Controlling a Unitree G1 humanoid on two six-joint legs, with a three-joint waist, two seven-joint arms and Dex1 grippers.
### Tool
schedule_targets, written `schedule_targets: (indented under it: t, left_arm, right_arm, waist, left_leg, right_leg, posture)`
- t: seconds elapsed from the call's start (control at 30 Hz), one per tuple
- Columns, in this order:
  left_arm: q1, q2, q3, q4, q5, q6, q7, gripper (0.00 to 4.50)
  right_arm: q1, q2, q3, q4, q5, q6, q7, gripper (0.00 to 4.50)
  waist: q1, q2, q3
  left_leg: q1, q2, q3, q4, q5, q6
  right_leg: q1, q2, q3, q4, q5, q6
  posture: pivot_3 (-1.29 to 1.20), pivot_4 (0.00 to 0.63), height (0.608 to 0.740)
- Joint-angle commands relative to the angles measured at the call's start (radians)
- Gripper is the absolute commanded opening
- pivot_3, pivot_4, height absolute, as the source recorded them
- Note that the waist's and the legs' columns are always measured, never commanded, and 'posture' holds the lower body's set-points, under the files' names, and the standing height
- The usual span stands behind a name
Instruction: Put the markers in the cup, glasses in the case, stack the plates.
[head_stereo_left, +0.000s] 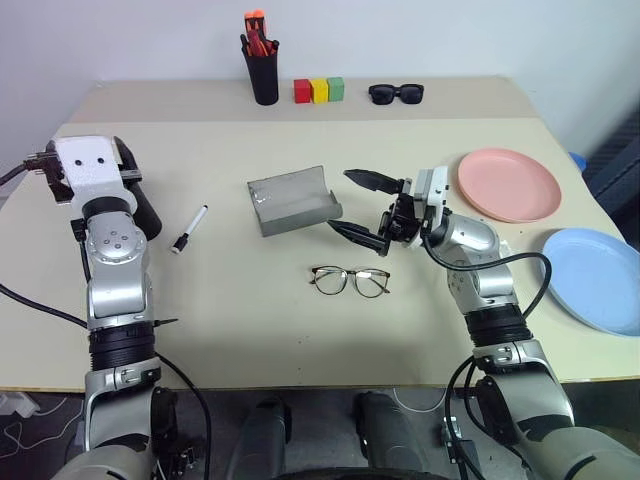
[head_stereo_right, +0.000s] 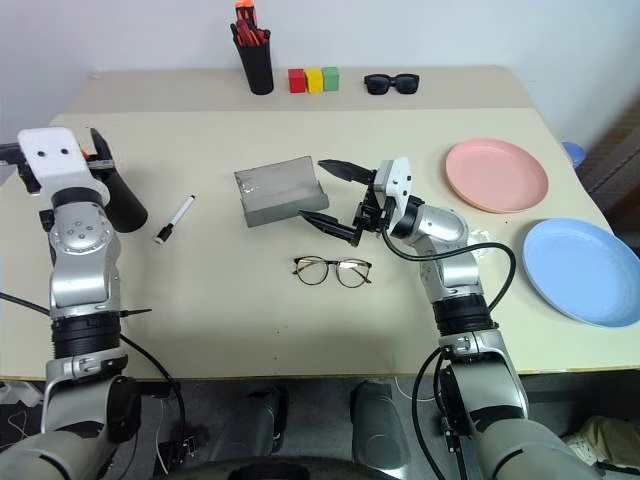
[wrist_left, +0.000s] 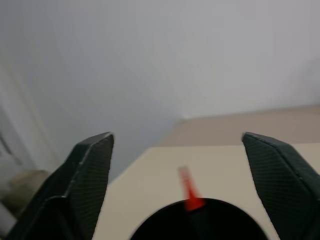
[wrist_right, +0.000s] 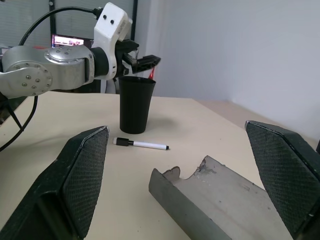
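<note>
Beige table (head_stereo_left: 250, 340): left gripper (wrist_right: 145, 61) hangs above the cup (wrist_right: 136, 105), jaws wide, red marker (wrist_left: 190, 192) inside. Advise lifting straight clear before fetching the white marker (head_stereo_left: 189, 229). Right gripper (head_stereo_left: 362, 207) wide, empty.

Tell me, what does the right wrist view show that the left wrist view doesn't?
Right wrist view: the open grey case, the white marker lying on the table, the left gripper over the whole cup. Left wrist view: a close look down onto the cup's rim, with a red marker tip poking up from it. Both share the cup, table and pale wall.
</note>
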Motion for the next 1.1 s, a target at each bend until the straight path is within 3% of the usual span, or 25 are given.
schedule_targets:
  t: [0.03, 0.2, 0.33, 0.43, 0.63, 1.1]
  left_arm:
    - [-0.026, 0.005, -0.041, -0.134, -0.037, 0.039, -0.072, 3.89]
    - [-0.041, 0.015, -0.123, -0.268, -0.086, 0.262, -0.2, 3.89]
    - [-0.073, 0.008, -0.136, -0.33, -0.131, 0.607, -0.229, 3.89]
    - [-0.106, 0.01, -0.149, -0.352, -0.172, 0.83, -0.267, 3.89]
    - [-0.188, -0.005, -0.113, -0.303, -0.188, 1.078, -0.257, 3.89]
    - [-0.223, 0.039, -0.1, -0.168, -0.165, 1.197, -0.242, 3.89]
  right_arm:
    - [-0.007, -0.008, -0.023, -0.039, 0.01, -0.013, -0.008, 4.5]
    - [-0.016, -0.002, -0.019, -0.029, 0.005, -0.019, -0.015, 4.5]
    - [-0.01, -0.003, -0.021, -0.035, 0.004, -0.021, -0.019, 4.5]
    - [-0.004, -0.002, -0.022, -0.039, 0.003, -0.024, -0.026, 4.5]
    - [0.004, -0.005, -0.025, -0.044, 0.002, -0.026, -0.036, 4.5]
    - [0.032, -0.011, -0.032, -0.068, 0.0, -0.03, -0.061, 4.5]
  waist:
    - [0.001, 0.0, 0.0]
    - [0.0, 0.0, 0.0]
    - [-0.005, 0.0, 0.0]
    - [-0.006, 0.0, 0.0]
    - [-0.001, 0.0, 0.0]
    - [-0.002, 0.0, 0.0]
  left_leg:
    - [0.0, 0.0, 0.0, 0.0, 0.0, 0.0]
    - [0.0, 0.0, 0.0, 0.0, 0.0, 0.0]
    - [0.0, 0.0, 0.0, 0.0, 0.0, 0.0]
    - [0.0, 0.0, 0.0, 0.0, 0.0, 0.0]
    - [0.0, 0.0, 0.0, 0.0, 0.0, 0.0]
    - [0.0, 0.0, -0.001, -0.001, 0.002, -0.004]
  right_leg:
    - [0.0, 0.0, 0.0, 0.0, 0.0, 0.0]
    - [0.0, 0.0, 0.0, 0.0, 0.0, 0.0]
    - [0.0, 0.0, 0.0, 0.0, 0.0, 0.0]
    - [0.0, 0.001, 0.0, 0.001, 0.0, 0.0]
    - [0.0, 0.0, 0.0, 0.001, 0.0, 0.0]
    - [-0.001, 0.0, 0.0, 0.001, 0.0, 0.0]
  posture:
    - [0.0, 0.15, 0.74]
    - [0.0, 0.15, 0.74]
    - [0.0, 0.15, 0.74]
    - [0.0, 0.15, 0.74]
    - [0.0, 0.15, 0.74]
    - [0.0, 0.15, 0.74]
